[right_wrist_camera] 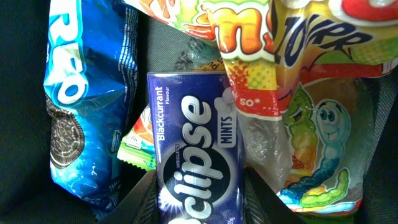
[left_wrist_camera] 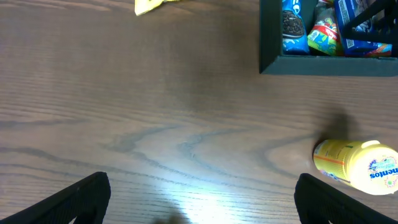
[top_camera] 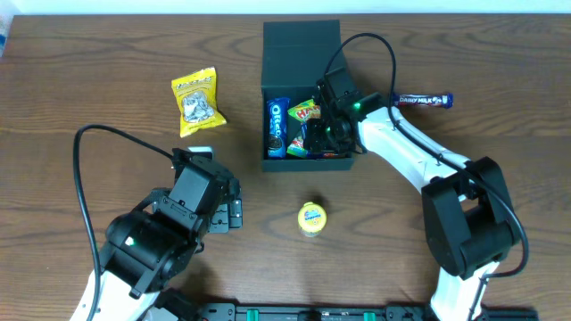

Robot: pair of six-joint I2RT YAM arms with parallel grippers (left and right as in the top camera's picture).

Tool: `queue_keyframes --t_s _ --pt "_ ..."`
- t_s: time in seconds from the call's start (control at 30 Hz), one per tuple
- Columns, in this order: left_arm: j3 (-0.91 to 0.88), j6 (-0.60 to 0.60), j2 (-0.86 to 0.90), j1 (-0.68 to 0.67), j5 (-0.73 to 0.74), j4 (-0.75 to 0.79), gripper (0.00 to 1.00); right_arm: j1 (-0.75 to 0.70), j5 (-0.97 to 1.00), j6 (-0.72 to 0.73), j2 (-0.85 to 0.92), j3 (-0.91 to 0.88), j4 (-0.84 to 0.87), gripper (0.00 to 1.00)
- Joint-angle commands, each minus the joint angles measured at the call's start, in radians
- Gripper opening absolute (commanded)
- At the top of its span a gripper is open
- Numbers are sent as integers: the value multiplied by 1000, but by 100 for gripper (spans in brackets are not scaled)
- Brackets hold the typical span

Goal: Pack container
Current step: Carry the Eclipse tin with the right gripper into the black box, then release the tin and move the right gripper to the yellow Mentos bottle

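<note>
The dark container (top_camera: pixel 268 98) stands open at the back centre, lid flap up behind it. It holds an Oreo packet (top_camera: pixel 277 127), a colourful gummy bag (top_camera: pixel 305 112) and other packets. My right gripper (top_camera: pixel 323 134) is down inside the container, shut on a blue Eclipse mints tin (right_wrist_camera: pixel 198 149), with the Oreo packet (right_wrist_camera: pixel 81 106) to its left and the gummy bag (right_wrist_camera: pixel 311 124) to its right. My left gripper (top_camera: pixel 223 212) is open and empty well above the table; its fingers frame bare wood (left_wrist_camera: pixel 199 199). The container's corner (left_wrist_camera: pixel 270 43) shows in the left wrist view.
A yellow snack packet (top_camera: pixel 196 102) lies at the left back. A yellow Mentos tub (top_camera: pixel 311 218) stands upright in front of the container, also in the left wrist view (left_wrist_camera: pixel 357 167). A Dairy Milk bar (top_camera: pixel 425 100) lies right of the container.
</note>
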Motion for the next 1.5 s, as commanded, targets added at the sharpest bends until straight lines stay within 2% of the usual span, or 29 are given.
queue_keyframes --t_s 0.0,0.03,0.1,0.17,0.2,0.27,0.43,0.73,0.9,1.1,1.47 --pt "-2 -8 -2 3 -18 -3 95 -3 14 14 7 8 3 3" --pt "-2 -8 -2 3 -18 -3 95 -3 14 14 7 8 3 13" --pt "-2 -8 -2 3 -18 -3 95 -3 2 14 7 8 3 43" --pt "-2 -8 -2 3 -18 -3 95 -2 -19 14 6 9 6 58" --pt "-2 -8 -2 3 -18 -3 95 -2 -31 14 6 10 7 62" --pt "-2 -8 -2 3 -18 -3 95 -2 -31 13 0 13 6 81" --pt "-2 -8 -2 3 -18 -3 95 -3 -31 -37 -66 15 6 99" --pt "-2 -8 -2 3 -18 -3 95 7 -26 -77 -291 15 -34 99" --pt "-2 -8 -2 3 -18 -3 95 56 24 -76 -399 15 -163 99" --pt "-2 -8 -2 3 -18 -3 95 126 145 -77 -460 15 -277 99" --pt "-2 -8 -2 3 -18 -3 95 269 190 -76 -541 -54 -445 99"
